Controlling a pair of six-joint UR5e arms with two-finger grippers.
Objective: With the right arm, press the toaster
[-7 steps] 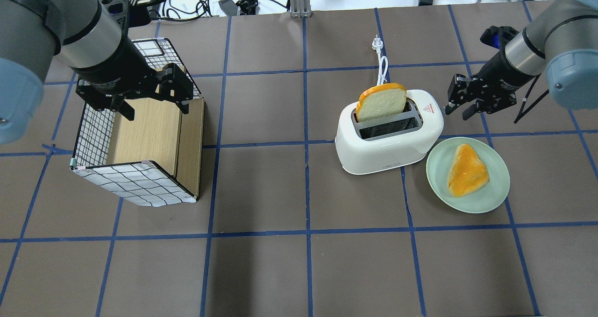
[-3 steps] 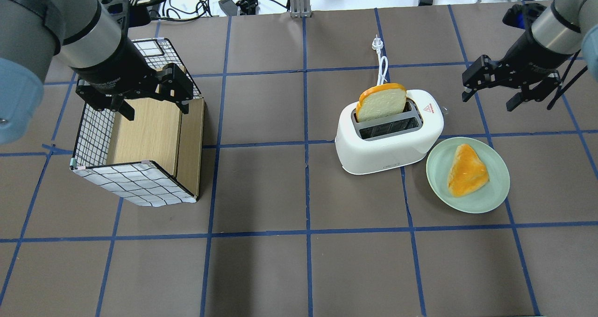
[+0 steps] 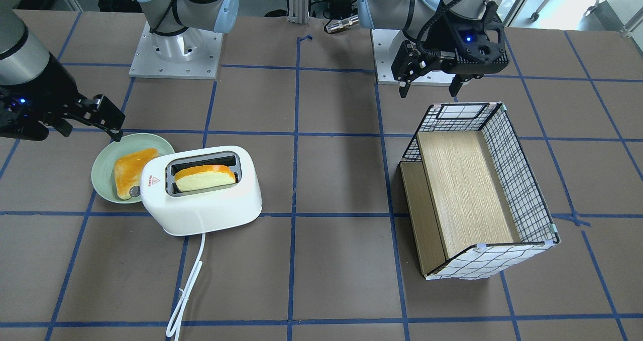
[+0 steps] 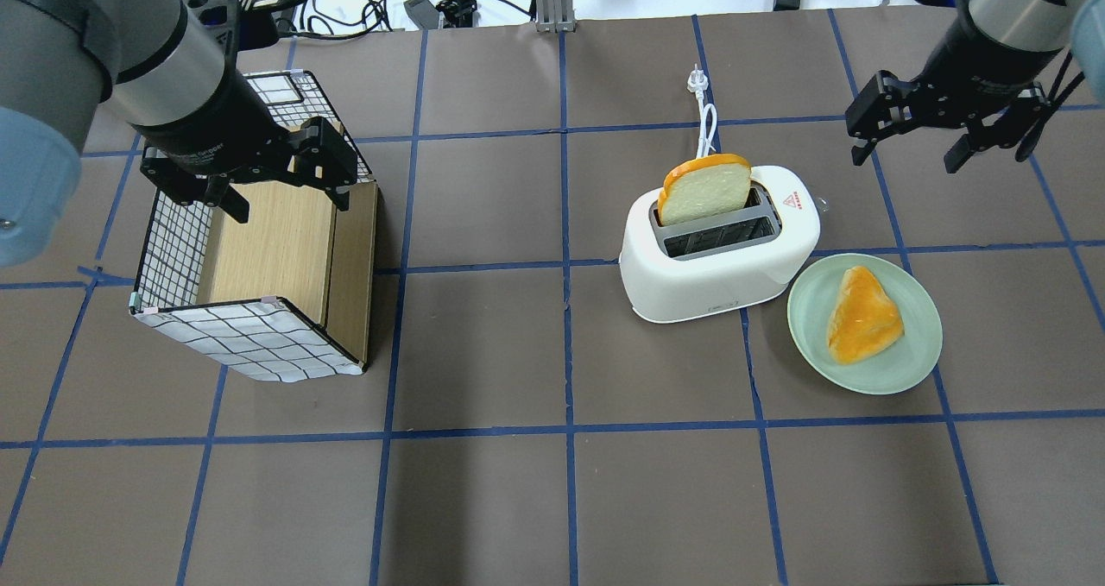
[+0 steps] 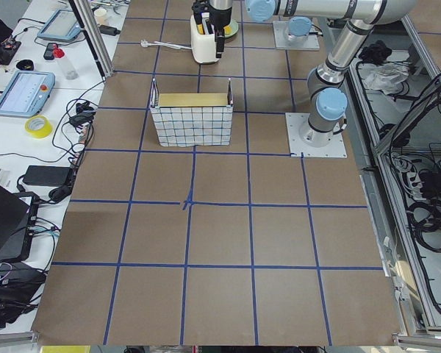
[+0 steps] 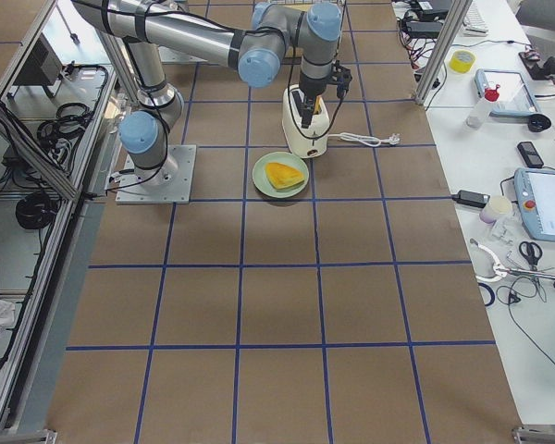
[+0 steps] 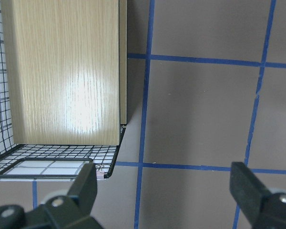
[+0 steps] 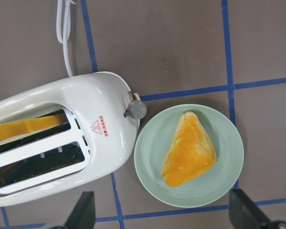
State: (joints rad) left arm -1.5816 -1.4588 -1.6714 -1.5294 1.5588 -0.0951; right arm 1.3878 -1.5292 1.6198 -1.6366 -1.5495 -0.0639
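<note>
In the overhead view, the right black two-finger gripper [image 4: 904, 161] hung spread and empty, well to the right of the glossy white two-slot toaster [image 4: 716, 280]. The left black gripper [image 4: 289, 208] gaped empty too. From the front, the toaster stood just beside a pale green round plate [image 3: 100, 180]. At the right wrist, the toaster lay below, with its red triangle label [image 8: 96, 126] nearer one finger; the lettering beside it was illegible.

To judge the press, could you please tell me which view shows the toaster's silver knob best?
The right wrist-mounted view: the knob on the toaster is large and unobstructed. Front-facing shows it small, against the plate; overhead shows a sliver; side views are too distant.
</note>
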